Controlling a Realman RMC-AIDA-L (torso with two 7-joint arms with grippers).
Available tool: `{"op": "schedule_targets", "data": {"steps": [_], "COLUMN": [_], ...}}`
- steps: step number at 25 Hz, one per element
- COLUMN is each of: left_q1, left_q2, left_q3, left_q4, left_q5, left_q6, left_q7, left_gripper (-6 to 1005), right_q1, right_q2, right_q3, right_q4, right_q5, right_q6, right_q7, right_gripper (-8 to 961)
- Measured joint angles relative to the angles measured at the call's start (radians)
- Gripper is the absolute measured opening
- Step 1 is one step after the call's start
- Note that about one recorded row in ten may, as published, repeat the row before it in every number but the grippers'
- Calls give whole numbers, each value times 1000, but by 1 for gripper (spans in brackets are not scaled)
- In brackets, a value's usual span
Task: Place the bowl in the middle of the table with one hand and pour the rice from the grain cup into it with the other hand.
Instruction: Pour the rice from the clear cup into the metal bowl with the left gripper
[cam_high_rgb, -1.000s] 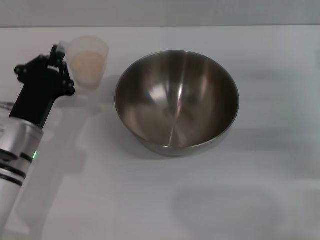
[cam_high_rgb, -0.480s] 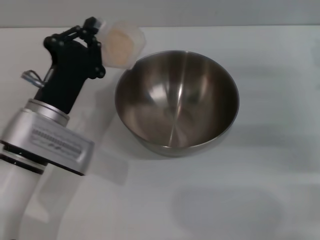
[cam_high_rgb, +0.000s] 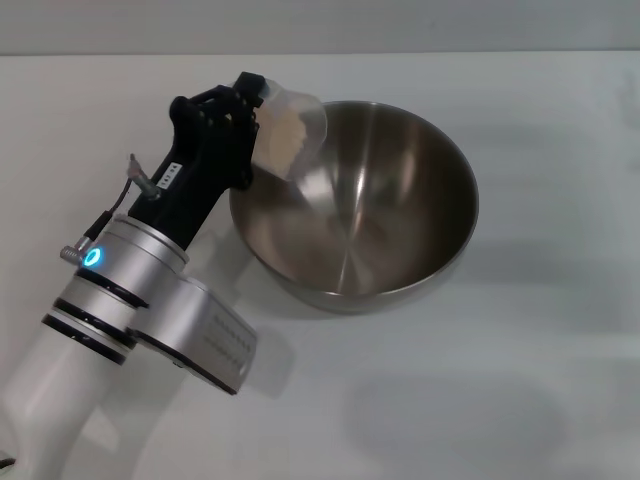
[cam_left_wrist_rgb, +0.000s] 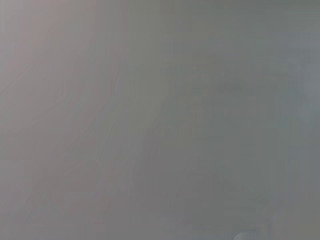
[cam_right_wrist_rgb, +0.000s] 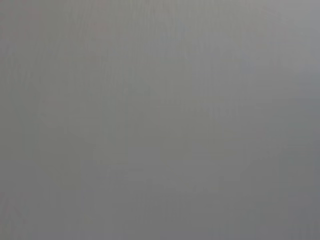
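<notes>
The steel bowl (cam_high_rgb: 360, 205) stands on the white table (cam_high_rgb: 520, 380), near its middle. My left gripper (cam_high_rgb: 250, 110) is shut on the handle of the clear grain cup (cam_high_rgb: 290, 135) and holds it tilted over the bowl's left rim. The beige rice (cam_high_rgb: 283, 140) still lies inside the cup. No grains show in the bowl. My right gripper is out of view. Both wrist views show only a plain grey blur.
My left arm (cam_high_rgb: 150, 290) crosses the table's left side from the near corner up to the bowl. The table's far edge (cam_high_rgb: 500, 53) runs along the top of the head view.
My left gripper has lifted the grain cup off the table at the far left, carried it right over the bowl's rim and tilted it toward the bowl. The bowl has not moved.
</notes>
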Motion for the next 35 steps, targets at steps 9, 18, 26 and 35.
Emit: {"op": "schedule_targets", "data": {"steps": [9,18,26,35], "left_q1": [-8,-22,-50,-52], "left_q2": [0,0,0,0], "left_q3": [31,61,84,115], "left_q4": [-12,10,86,96], "left_q5": [1,3,6,6], "left_q6": [-3,-5,38,92], "left_q7": [308,555,722,803], "left_gripper": [14,14,15,15], "right_q1": [12,16,19,21], "right_q2": [-2,-2,-4,-4], "right_q3": [-7,-7,-7,-7], "right_q4": [1,5,7,5], "right_q5": [0,0,0,0], "right_q6": [2,2,-1,-2], "right_q7": [0,0,0,0], "right_gripper": [636,636,636,636]}}
